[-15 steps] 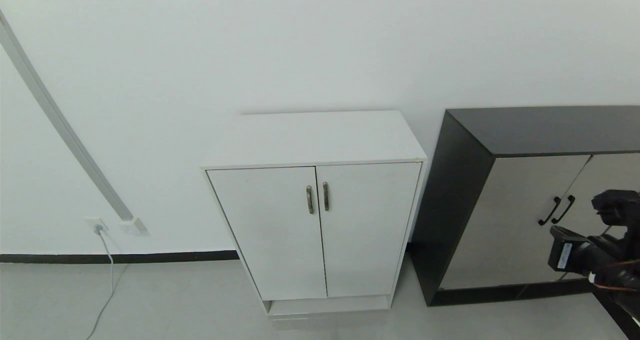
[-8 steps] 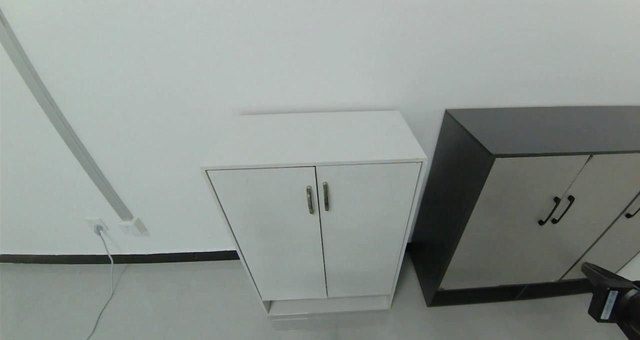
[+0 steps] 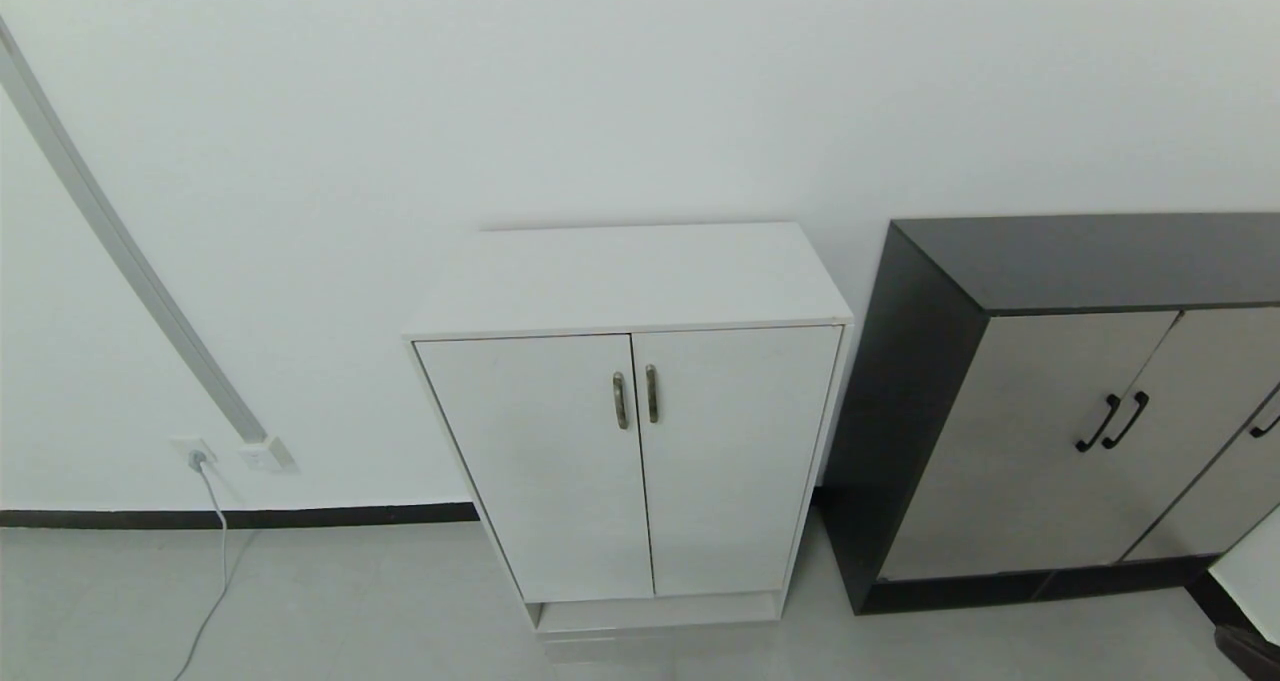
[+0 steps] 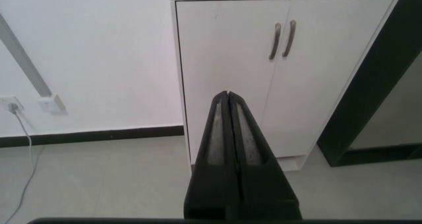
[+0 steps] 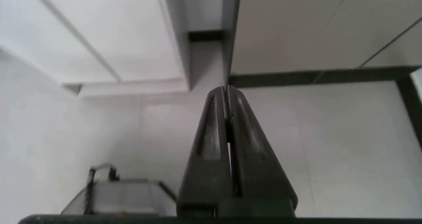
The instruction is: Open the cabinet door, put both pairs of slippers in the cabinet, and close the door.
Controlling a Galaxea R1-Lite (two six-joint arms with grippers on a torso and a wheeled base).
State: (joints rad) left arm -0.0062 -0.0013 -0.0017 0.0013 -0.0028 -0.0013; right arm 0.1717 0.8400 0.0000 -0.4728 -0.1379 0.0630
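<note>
Right gripper (image 5: 227, 92) has dropped away toward the head frame's lower right; it is nearly closed. Left gripper (image 4: 228, 95) is closed. One white cabinet (image 3: 632, 481) stands at frame centre: two doors (image 3: 545, 461) shut, two handles (image 3: 621, 400).

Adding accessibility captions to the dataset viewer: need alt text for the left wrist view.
The left gripper, jaws shut, points at a white two-door cabinet with both doors closed, metal handles side by side at the centre. A dark cabinet stands beside it; a wall socket with a plugged-in cable is on the white wall.
</note>
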